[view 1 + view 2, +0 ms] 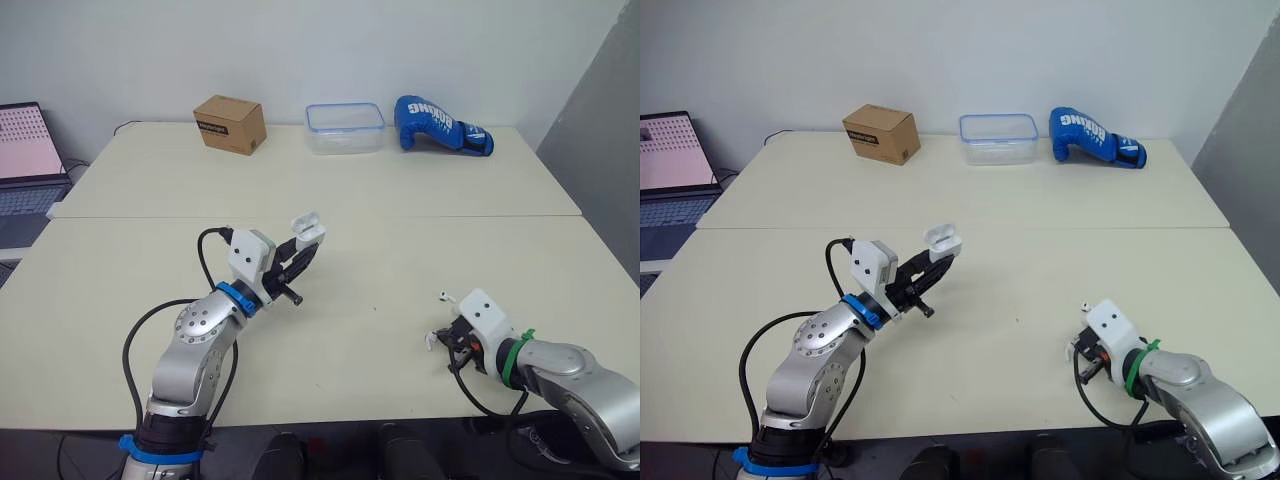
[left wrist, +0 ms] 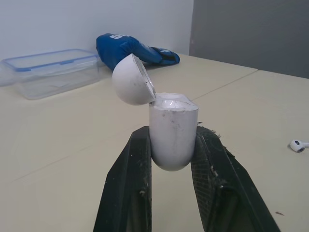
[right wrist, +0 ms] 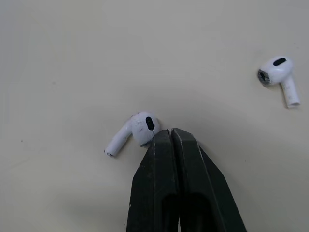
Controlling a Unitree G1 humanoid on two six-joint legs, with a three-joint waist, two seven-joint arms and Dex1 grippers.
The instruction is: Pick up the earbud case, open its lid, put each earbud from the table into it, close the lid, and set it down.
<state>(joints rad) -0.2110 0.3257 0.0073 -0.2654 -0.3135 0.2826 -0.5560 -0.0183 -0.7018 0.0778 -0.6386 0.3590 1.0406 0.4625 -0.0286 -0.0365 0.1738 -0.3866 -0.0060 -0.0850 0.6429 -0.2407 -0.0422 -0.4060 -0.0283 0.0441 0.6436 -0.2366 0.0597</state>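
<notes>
My left gripper (image 1: 303, 246) is raised over the near-left table, shut on the white earbud case (image 2: 172, 137). The case stands upright between the fingers with its lid (image 2: 132, 80) hinged open. One white earbud (image 3: 136, 131) lies on the table touching the tips of my right gripper (image 3: 170, 131), just beside them. That gripper is shut with nothing between its fingers. A second earbud (image 3: 278, 72) lies a short way off. Seen from the head, my right gripper (image 1: 447, 340) sits low on the near-right table, with one earbud (image 1: 430, 341) at its tip and the other earbud (image 1: 443, 296) just beyond.
Along the far edge stand a cardboard box (image 1: 231, 124), a clear container with a blue rim (image 1: 345, 128) and a blue boxing glove (image 1: 440, 125). A laptop (image 1: 25, 160) sits off the left side. A seam (image 1: 400, 215) runs across between the two tables.
</notes>
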